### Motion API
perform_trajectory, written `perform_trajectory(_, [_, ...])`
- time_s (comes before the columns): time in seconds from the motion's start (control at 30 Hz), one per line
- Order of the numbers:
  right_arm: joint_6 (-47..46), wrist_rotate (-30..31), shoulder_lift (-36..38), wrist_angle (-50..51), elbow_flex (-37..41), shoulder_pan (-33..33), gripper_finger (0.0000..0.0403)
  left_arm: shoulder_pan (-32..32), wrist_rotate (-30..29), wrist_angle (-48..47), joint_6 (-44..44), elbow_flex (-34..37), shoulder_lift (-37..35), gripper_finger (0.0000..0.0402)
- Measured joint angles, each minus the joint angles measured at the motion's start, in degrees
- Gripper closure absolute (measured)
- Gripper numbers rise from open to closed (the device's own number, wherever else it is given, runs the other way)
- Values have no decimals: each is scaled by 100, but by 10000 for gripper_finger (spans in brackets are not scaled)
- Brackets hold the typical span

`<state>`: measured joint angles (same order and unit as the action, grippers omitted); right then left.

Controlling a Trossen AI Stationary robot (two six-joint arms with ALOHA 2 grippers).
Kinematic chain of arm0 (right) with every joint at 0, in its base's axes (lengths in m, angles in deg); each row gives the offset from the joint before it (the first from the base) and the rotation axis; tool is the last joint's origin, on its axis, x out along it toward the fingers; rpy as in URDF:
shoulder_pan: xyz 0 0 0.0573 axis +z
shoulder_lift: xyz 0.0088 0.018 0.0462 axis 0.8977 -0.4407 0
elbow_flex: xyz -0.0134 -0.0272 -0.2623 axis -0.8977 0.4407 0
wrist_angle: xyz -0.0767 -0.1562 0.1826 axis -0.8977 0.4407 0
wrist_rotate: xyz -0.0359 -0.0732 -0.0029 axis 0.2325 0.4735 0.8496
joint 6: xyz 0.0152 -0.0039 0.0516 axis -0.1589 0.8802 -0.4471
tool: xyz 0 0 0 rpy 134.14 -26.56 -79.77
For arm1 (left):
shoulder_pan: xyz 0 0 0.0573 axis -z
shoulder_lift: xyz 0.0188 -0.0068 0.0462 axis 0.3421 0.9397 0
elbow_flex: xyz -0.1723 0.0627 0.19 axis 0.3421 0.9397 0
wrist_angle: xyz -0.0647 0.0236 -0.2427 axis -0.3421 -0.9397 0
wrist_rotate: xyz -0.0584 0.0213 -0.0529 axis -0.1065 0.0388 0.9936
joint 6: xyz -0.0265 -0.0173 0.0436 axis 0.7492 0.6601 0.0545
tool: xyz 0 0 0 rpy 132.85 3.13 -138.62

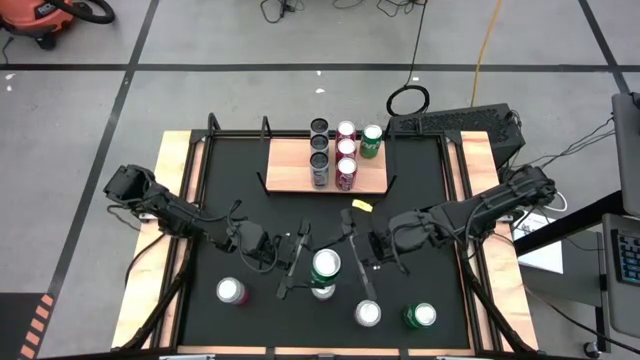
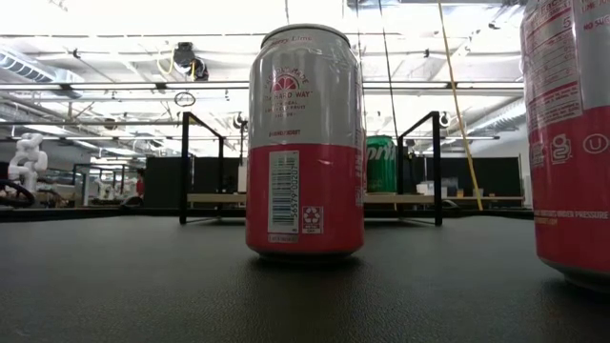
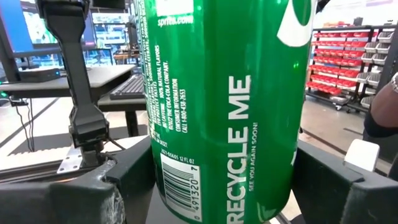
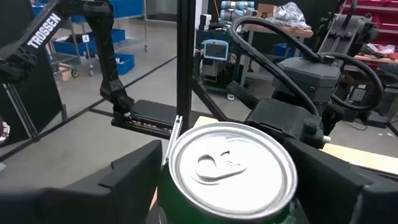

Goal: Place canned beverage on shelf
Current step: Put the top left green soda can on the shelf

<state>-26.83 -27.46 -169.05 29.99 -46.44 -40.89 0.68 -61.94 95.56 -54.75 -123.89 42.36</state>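
Front row: four loose cans (image 1: 368, 313) stand on the black mat (image 1: 230, 200), farthest from the shelf (image 1: 285, 165) and well short of it.
Task can: a green can (image 1: 325, 267) is upright over the middle of the mat, between the front row and the shelf, and well apart from the shelf.
Left gripper (image 1: 292, 265): on the can's side; its jaws clasp the green body, which fills the gap between them.
Right gripper (image 1: 358, 258): on the can's other side, fingers flanking the rim. I cannot tell whether they press on it or stand just off it.
Shelf: at the far edge of the mat, with cans (image 1: 346, 150) from its middle rightward, its left third bare and open space in front of the green can on the right.
Step in hand: by my reading, a hand-off or a two-handed hold in mid-mat.
Next move: one firm grip, the other arm clear, then a carry to the open spot on the right of the shelf, in front of the green can, without knocking the standing cans.
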Motion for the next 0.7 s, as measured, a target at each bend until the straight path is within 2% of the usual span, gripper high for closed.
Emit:
perform_trajectory(0.2, [85, -17, -45, 42, 0, -7, 70, -4, -8, 11, 8, 0, 0, 107])
perform_trajectory(0.37, [93, -20, -45, 67, 0, -18, 65, -7, -11, 24, 7, 0, 0, 107])
perform_trajectory(0.53, [9, -31, -45, 77, 0, -61, 82, -9, -18, 39, 6, 0, 0, 107])
perform_trajectory(0.7, [1, -32, -45, 79, 0, -61, 121, -7, -25, 19, 2, 0, 0, 107])
